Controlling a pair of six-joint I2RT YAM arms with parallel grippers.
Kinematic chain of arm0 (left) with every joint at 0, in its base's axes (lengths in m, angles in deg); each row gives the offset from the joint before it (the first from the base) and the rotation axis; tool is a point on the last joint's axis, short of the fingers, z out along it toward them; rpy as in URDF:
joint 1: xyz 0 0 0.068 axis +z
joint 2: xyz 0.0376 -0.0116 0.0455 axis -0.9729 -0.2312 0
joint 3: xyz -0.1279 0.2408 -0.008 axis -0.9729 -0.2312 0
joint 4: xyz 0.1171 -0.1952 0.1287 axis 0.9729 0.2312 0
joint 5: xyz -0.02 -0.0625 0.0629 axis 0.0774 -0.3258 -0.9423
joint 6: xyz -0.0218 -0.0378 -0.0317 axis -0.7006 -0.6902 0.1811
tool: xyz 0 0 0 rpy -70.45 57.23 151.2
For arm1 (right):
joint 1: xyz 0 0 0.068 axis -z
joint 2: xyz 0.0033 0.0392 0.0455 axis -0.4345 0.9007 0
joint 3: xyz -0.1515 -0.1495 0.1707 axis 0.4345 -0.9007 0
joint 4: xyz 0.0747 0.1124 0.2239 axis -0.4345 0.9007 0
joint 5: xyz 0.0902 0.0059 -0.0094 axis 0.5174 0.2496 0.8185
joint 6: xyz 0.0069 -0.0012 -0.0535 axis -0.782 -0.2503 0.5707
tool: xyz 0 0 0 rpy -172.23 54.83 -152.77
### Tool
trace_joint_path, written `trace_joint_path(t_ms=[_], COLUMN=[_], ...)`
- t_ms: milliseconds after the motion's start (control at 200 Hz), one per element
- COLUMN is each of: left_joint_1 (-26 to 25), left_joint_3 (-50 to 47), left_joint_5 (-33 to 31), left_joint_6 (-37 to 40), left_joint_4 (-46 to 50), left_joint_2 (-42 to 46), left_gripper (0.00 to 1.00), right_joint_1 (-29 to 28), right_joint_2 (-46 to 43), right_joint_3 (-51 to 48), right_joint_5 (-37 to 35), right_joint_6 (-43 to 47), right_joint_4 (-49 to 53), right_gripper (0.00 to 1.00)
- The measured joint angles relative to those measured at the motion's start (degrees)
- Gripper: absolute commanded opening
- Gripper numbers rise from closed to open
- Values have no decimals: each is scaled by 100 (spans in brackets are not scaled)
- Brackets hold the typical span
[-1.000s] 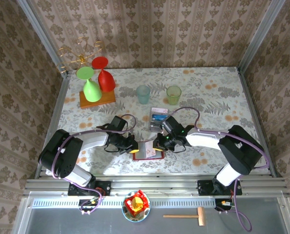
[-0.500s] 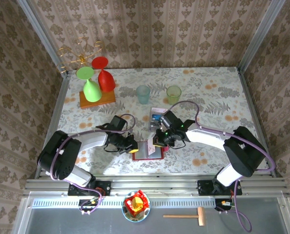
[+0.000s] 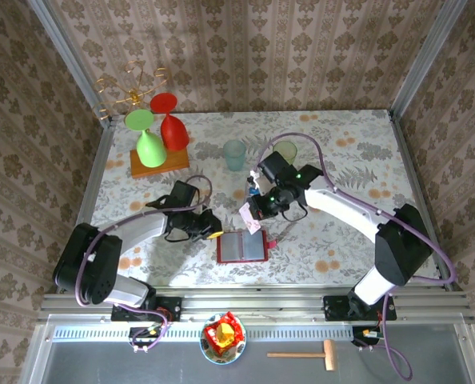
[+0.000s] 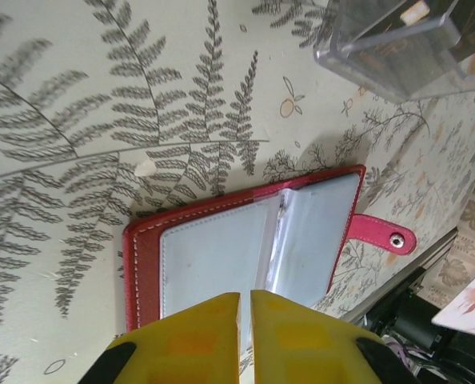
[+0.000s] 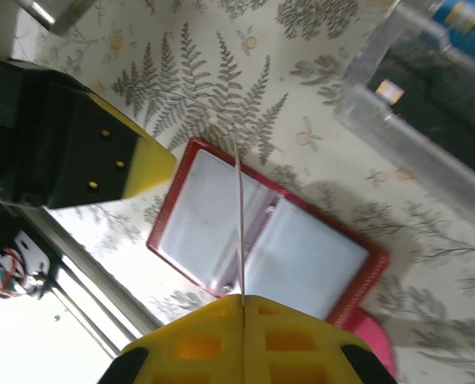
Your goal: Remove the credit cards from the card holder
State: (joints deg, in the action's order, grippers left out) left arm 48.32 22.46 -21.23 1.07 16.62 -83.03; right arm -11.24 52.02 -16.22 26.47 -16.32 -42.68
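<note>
**A:** One card out: pale pink card (image 3: 251, 222), pinched edge-on in the right gripper (image 5: 243, 308), clamped flat from both sides. Held above the open card holder (image 3: 241, 248), clear of the pockets.

**B:** And the holder itself?

**A:** Flat on the tabletop (image 3: 349, 152), spread open, greyish pockets facing up, snap tab (image 4: 381, 236) sticking out to one side. On the near side of the clear box (image 3: 259, 190), close by but apart from it.

**B:** Left gripper?

**A:** Left gripper (image 4: 245, 298) all but closed, nothing between the fingers, poised at the holder's red border on the left side. Cannot tell whether pressing down or just hovering.

**B:** Anything left in the pockets?

**A:** Hard to say; too cloudy to read. Something blue and something dark inside the clear box, possibly cards, too blurred to swear to.

**B:** So, how to do this bit well?

**A:** Probably best to carry the card away from the holder first, level and unhurried, with no loosening of the pinch on the way. Then down low, into the box or onto bare tabletop, watching the box rim with that thin edge. Release only once low, to avoid a bounce or a slide. Meanwhile, left fingertips down on the red border, to pin the holder for the next pull.
</note>
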Motion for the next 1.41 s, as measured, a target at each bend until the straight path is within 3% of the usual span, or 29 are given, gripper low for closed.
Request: trace_joint_path(t_ms=[330,630,925,1405], left_joint_1=[387,743,968,1113], left_joint_3=[17,238,350,605], left_joint_5=[177,302,348,409], left_joint_6=[267,590,704,723], left_joint_4=[127,461,658,737], left_joint_2=[42,42,22,-299], left_gripper=[12,12,13,13], right_joint_1=[442,713,903,986], right_joint_2=[1051,2293,3220,4413], right_joint_3=[1770,3593,5056,6835], right_joint_5=[-446,-933,-1156,-1222], right_joint_6=[2887,4553,5565,6245], right_joint_4=[1657,2699,3447,4199], right_gripper=[0,0,0,0])
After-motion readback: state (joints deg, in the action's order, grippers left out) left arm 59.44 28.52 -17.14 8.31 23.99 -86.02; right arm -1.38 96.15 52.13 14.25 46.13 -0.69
